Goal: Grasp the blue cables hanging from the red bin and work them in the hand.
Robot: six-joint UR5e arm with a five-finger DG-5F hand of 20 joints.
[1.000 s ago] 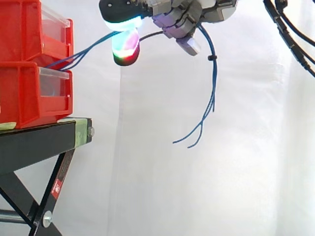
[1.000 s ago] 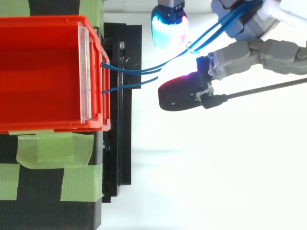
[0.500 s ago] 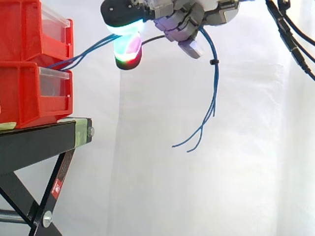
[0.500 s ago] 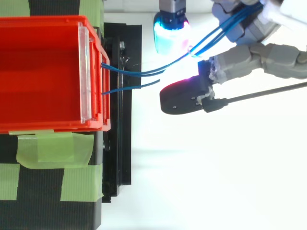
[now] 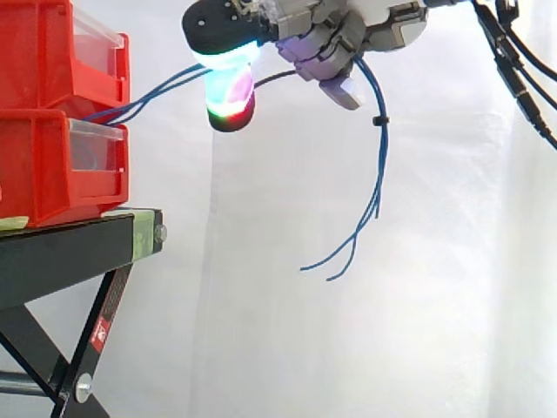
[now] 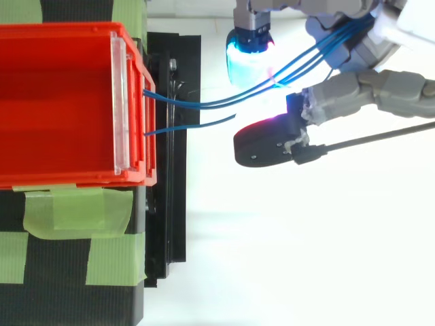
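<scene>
Blue cables (image 5: 379, 165) come out between the stacked red bins (image 5: 43, 165) at the left and rise to my hand (image 5: 331, 35) at the top of the side view. My hand is shut on them, fingers curled round the bundle. Past the hand the cables hang down in a curve and their loose ends dangle in the air. From above, the cables (image 6: 204, 104) run from the red bin's (image 6: 68, 30) front edge rightward into the hand (image 6: 360, 85). One shorter strand ends free short of the hand. A glowing fingertip (image 5: 228, 91) points down beside the cables.
The bins stand on a black stand (image 5: 70, 248) with green tape (image 6: 75, 210) on its top. A white curtain hangs behind. There is open air below and to the right of the hand.
My hand has shifted a little to the right, away from the bin, with the cables still in it. The dangling cable ends hang slightly lower.
</scene>
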